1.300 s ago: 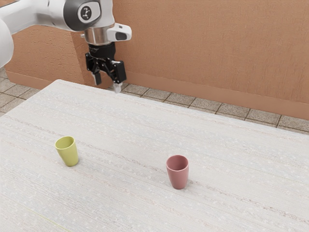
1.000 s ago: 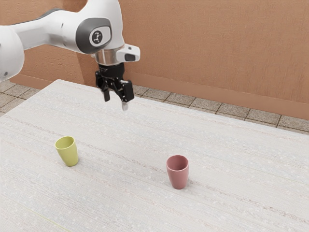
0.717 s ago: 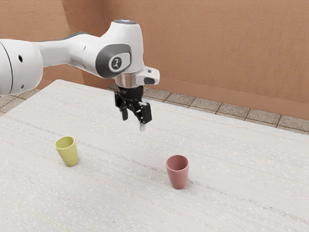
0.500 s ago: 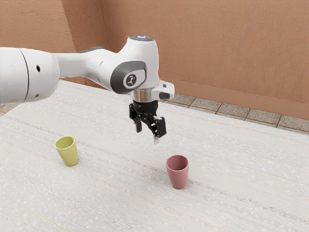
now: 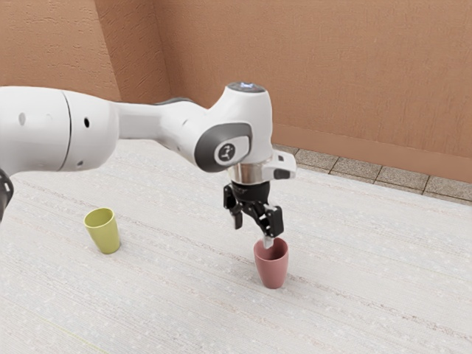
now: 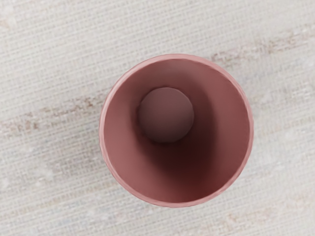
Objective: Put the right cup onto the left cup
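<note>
1. Pink cup (image 5: 272,273) stands upright on the table (image 5: 177,302), open end up; the wrist view looks down past its round rim to the base, with shadow inside.
2. My fingers (image 5: 275,221) are spread apart; in the exterior view one tip overlaps the cup's mouth, though I cannot tell whether it touches.
3. Yellow-green cup (image 5: 106,234) stands upright, well apart, toward the exterior view's left.
4. Beyond the table lie floor tiles (image 5: 355,169) and a brown-orange wall (image 5: 354,81).
</note>
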Controlling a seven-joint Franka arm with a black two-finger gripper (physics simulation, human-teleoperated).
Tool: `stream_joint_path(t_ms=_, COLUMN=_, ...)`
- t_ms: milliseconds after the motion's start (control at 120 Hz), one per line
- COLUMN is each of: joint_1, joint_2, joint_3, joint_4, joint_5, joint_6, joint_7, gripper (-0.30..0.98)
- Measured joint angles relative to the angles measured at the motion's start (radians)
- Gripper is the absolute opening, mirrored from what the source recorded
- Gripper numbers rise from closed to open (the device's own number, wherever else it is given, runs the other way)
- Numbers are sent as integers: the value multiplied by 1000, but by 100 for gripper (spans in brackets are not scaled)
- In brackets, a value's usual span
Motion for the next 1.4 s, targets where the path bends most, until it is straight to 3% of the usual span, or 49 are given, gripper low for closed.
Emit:
stream_joint_path(t_ms=558, joint_1=8, joint_2=44, joint_3=-5, joint_4=-19, joint_5=9, joint_6=133, joint_7=-67, gripper=69)
stream_joint_path(t_ms=1183, joint_1=51, joint_2=144, joint_3=-4, joint_4=3, joint_5=6, joint_6=167, joint_7=-90, gripper=69)
stream_joint_path(t_ms=1400, joint_1=50, joint_2=158, joint_3=-4, joint_4=2, joint_5=7, joint_6=179, joint_7=-93, gripper=48)
